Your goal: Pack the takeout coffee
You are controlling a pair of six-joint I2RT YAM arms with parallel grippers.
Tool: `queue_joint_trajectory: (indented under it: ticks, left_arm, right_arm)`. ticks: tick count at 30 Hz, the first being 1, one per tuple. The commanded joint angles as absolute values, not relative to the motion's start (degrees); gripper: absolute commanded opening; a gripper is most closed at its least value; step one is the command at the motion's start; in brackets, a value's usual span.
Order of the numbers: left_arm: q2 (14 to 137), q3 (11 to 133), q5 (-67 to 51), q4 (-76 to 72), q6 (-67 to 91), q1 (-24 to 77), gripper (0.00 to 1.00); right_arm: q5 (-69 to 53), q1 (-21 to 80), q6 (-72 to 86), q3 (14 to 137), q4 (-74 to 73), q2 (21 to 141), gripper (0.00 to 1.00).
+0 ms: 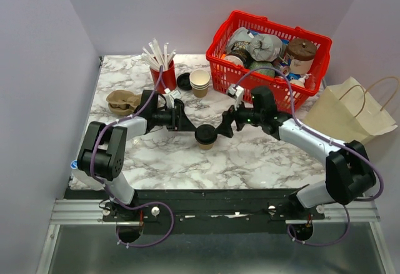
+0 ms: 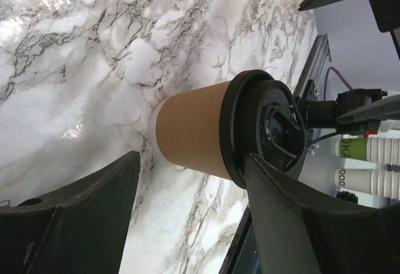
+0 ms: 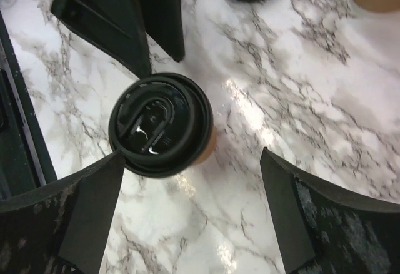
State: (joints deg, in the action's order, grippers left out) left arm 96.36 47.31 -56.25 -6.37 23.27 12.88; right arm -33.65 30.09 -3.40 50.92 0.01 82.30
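Left hand [image 1: 189, 126] and right hand [image 1: 224, 127] are both seen open at the middle of the desk [image 1: 250, 161], and nothing is held by either. The right is spread very wide, the left somewhat less.

The takeout coffee [image 1: 205, 135] is stood upright on the desk directly between them, with its black lid [image 3: 159, 124] pressed on. Its long axis is therefore vertical, while both hands are brought in level from opposite sides.

In the right wrist view the cup is found at the mouth of the right hand's fingers [image 3: 87, 211], close beside the one on the left of that view and well clear of the other. The left hand's fingertips [image 3: 144, 61] are seen there pointing at the cup and stopped just short of the lid. In the left wrist view the brown wall is framed by the two fingers, with a gap on the base side.

Neither hand is markedly nearer. A paper bag [image 1: 350, 114] is laid at the desk's right edge, well apart from the cup and on the right arm's side. If it is the intended container, the right hand is judged better placed for the carry. Whether the bag's mouth is open cannot be told.
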Motion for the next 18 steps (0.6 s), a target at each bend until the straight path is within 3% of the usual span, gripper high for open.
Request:
queue_joint_trajectory:
  ticks: [1,18]
  left_arm:
    - [94.4,47.0,-56.5,-11.0,26.0,13.1,0.75]
    - [95.1,46.4,-57.6,-14.0,29.1,13.3,0.75]
  right_arm:
    - [-39.4,28.3,-3.4,54.9,-11.9,87.2,0.96]
    - [-46.9,28.3,-2.8,58.4,-11.9,94.1,0.93]
